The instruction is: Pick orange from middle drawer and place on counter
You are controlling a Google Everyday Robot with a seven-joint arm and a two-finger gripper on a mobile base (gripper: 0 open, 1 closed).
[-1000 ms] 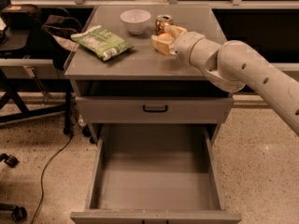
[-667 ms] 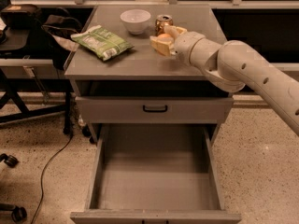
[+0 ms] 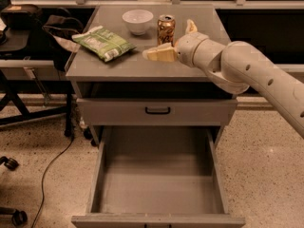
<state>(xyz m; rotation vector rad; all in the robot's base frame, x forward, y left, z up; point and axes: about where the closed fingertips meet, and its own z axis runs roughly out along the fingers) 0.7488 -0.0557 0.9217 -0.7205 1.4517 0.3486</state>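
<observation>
claw has stayed by the can and opened its fingers, spread and empty; orange barely visible at the palm, middle drawer open, floor bare, so I see the orange picked and just let go over the counter.

Grey throughout: the counter, the drawer front with its black handle, and the open middle drawer. On top are a white bowl, a gold-brown can and a green-and-white bag. The cream-yellow gripper, fingers spread, hangs over the counter beside the can. The floor is speckled beige.
</observation>
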